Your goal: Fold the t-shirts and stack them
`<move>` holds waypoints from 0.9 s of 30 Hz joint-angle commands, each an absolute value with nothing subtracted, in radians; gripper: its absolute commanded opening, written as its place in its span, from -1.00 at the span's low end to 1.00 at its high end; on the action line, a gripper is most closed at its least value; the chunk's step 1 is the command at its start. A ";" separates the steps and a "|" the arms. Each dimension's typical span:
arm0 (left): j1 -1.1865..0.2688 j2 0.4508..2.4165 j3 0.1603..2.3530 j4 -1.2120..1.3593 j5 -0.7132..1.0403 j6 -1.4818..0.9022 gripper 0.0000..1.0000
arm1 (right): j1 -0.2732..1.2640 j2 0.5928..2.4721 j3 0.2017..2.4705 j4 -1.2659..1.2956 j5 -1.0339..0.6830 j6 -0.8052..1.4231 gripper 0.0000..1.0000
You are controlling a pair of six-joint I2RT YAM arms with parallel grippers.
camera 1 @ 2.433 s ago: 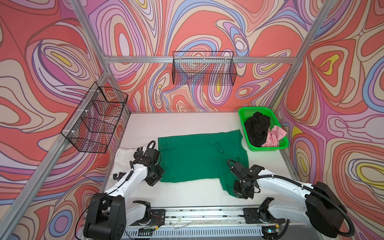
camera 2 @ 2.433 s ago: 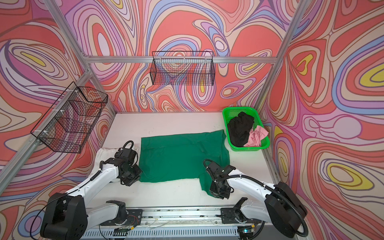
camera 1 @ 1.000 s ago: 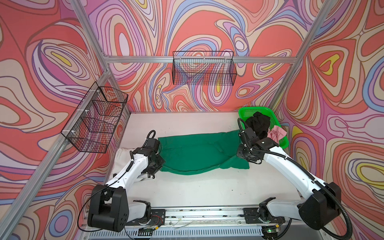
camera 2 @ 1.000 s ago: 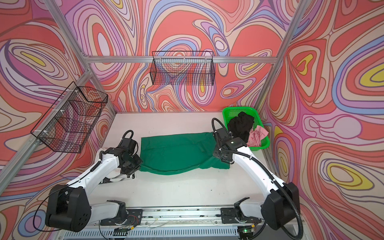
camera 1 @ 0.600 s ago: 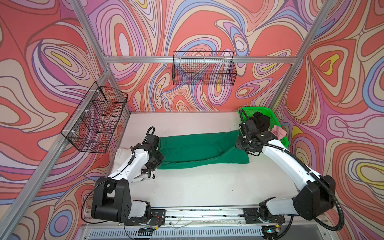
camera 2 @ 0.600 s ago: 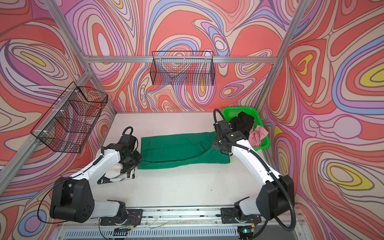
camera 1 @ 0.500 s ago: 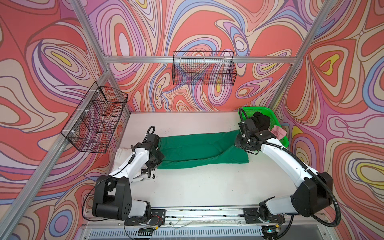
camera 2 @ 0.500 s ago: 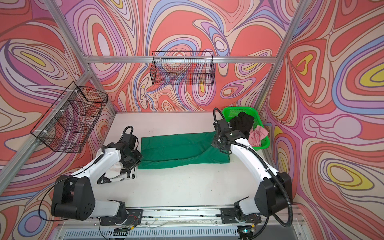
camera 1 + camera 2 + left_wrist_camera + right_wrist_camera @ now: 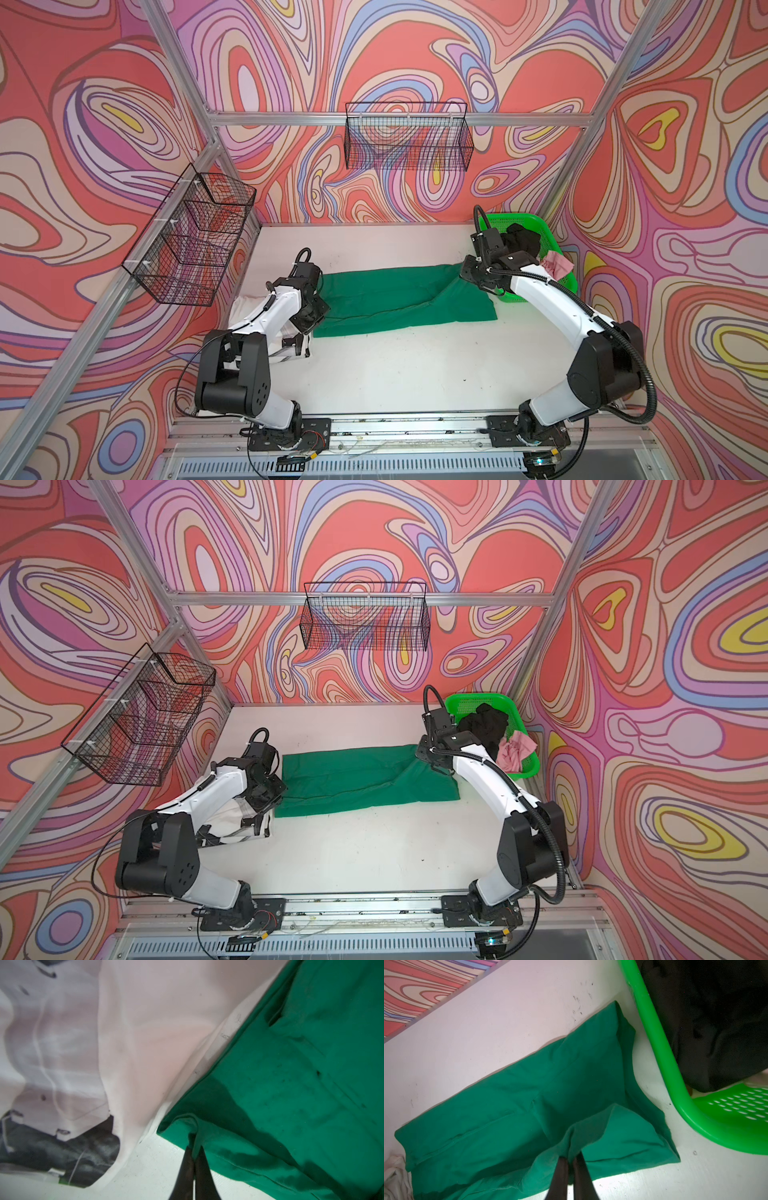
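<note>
End effectors [image 9: 194, 1148] [image 9: 572, 1157] — two, on one green t-shirt [image 9: 395, 291]

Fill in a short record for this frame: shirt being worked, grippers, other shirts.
shirt in work: dark green t-shirt, folded into a long band on the table
left gripper: shut on its left end
right gripper: shut on its right end, beside the basket
basket contents: black t-shirt, pink t-shirt, both crumpled
white t-shirt: on the table by the left gripper

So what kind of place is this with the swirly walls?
Probably a robot test booth: two robot arms bolted to a metal rail, swirly panels on an aluminium frame, a dark green t-shirt half folded.
</note>
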State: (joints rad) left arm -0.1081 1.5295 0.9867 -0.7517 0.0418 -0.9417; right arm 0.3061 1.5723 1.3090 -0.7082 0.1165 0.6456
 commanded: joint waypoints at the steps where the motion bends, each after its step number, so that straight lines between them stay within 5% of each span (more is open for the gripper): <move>1: -0.094 1.554 1.030 -0.764 0.015 -0.931 -1.00 | 0.293 1.603 1.336 -0.673 0.122 0.663 -1.00; 27: -0.069 1.680 1.114 -0.775 0.045 -0.917 -0.94 | 0.243 1.756 1.378 -0.601 0.125 0.652 -1.00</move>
State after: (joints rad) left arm -0.0772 1.6608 1.0870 -0.7490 0.0509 -0.9222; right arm 0.2516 1.7409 1.3613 -0.6174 0.1143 0.6483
